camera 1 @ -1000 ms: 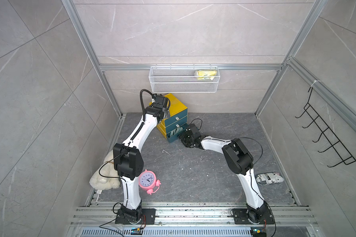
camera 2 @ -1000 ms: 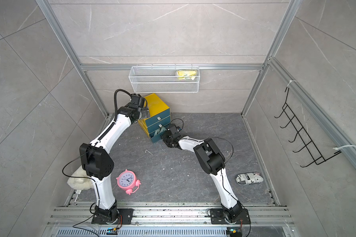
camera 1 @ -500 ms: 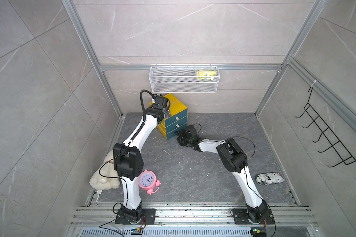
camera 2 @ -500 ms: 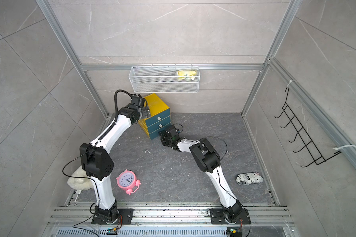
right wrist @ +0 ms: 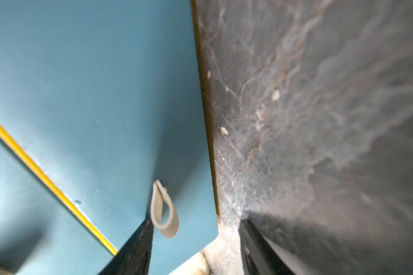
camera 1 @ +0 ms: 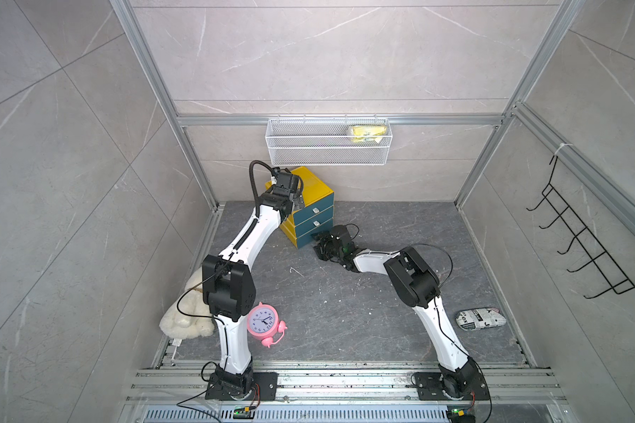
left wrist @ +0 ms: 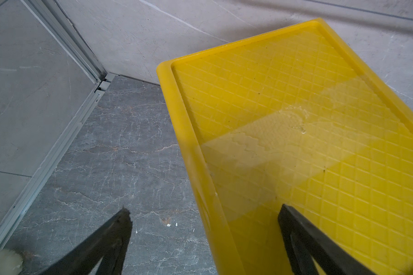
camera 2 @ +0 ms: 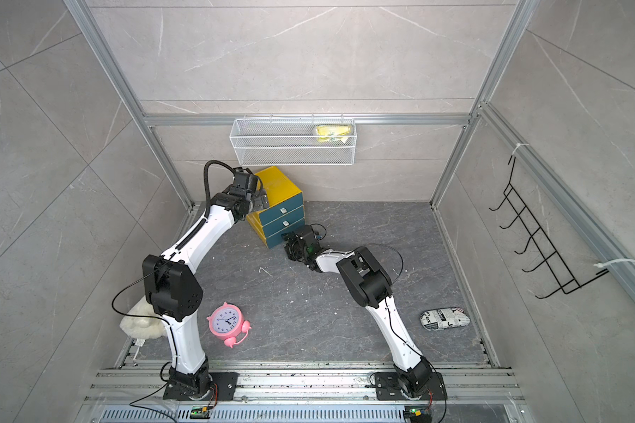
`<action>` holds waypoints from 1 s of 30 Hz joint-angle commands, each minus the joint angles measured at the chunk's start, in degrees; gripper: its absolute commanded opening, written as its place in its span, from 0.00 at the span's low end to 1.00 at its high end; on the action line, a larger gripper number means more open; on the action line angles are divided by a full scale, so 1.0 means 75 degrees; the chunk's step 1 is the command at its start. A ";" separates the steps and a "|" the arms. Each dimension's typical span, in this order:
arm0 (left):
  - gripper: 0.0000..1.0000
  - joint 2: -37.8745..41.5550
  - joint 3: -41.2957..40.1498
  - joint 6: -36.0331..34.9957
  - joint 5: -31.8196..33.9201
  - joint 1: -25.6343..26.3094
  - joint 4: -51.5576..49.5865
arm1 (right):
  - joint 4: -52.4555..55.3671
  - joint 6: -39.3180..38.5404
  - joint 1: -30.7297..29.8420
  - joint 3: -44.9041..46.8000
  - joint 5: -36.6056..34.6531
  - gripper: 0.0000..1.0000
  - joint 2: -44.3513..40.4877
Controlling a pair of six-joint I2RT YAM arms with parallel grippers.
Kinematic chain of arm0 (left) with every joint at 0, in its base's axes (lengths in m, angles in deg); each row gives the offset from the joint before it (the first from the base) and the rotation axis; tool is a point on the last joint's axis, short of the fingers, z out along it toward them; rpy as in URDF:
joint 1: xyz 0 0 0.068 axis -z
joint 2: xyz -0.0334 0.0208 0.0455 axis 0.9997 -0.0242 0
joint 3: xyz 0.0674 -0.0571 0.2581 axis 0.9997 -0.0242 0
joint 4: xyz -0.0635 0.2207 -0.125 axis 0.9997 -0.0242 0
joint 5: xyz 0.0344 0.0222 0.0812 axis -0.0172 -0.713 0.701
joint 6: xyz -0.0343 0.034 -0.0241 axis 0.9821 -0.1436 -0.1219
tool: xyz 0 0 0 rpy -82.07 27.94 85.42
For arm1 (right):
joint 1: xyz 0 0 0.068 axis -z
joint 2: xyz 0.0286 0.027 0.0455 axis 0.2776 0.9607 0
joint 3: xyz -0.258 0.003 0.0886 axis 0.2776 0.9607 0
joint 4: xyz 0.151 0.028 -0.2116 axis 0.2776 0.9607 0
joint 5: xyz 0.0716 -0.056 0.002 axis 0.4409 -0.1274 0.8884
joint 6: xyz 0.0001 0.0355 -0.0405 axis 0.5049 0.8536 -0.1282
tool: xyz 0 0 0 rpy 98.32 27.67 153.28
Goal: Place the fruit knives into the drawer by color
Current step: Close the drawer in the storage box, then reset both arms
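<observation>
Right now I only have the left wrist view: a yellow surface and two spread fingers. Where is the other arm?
Observer: In both top views the right gripper is low at the drawer chest, by its bottom front.
Operator: Gripping something?
Observer: No. The right wrist view shows the bottom drawer's white pull between its open fingers, near one, not clamped.
Operator: Any drawer pulled out?
Observer: None; in a top view all three teal fronts look shut.
</observation>
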 commanded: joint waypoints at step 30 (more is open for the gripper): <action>1.00 0.5767 -0.7103 -0.1616 -0.1417 0.0014 0.4896 | 0.2869 -0.7092 0.0114 0.5113 -0.1145 1.00 -0.7660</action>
